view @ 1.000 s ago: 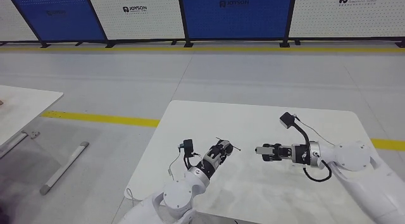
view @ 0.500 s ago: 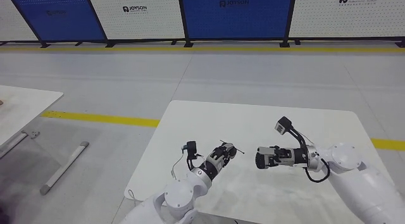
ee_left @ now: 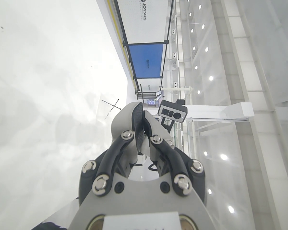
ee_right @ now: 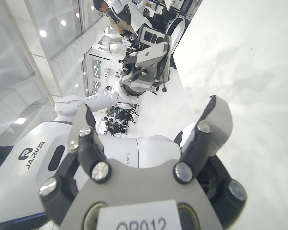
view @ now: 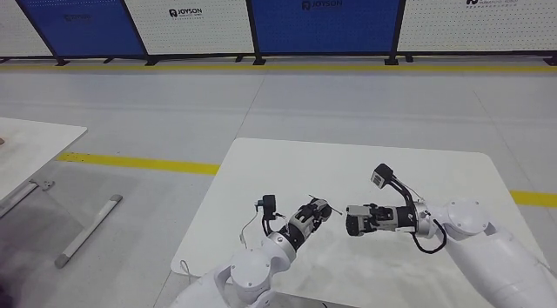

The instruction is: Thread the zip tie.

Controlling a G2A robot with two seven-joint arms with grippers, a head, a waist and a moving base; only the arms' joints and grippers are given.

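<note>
Left gripper [ee_left: 142,107]: You have its 2 fingers pressed together on the zip tie. It sits low over the near part of the table and points across toward the other arm. From above you find it at [view: 318,210].

Zip tie [ee_left: 141,94]: It is a thin black strip pinched between the left fingers. A short end stands out past the fingertips, in the air above the table. From above it is a fine dark line [view: 318,202] crossing the fingertips. You cannot make out which end is the head.

Right gripper [ee_right: 150,111]: It is spread wide, its 2 fingers well apart, with nothing between them. From above [view: 350,219] it faces the left gripper at about the same height and near it, with a gap between them. It does not touch the tie.

Table [view: 287,160]: You are working on a white top. Both grippers hang over its near half, the left one left of the middle, the right one about at the middle.

Second table [view: 35,143]: A white corner shows well off to the left, apart from your table.

Floor line [view: 139,163]: 1 yellow stripe runs across the grey floor behind the table's far edge.

Panels [view: 322,3]: Blue and white perforated boards stand in a row at the far side of the room.
</note>
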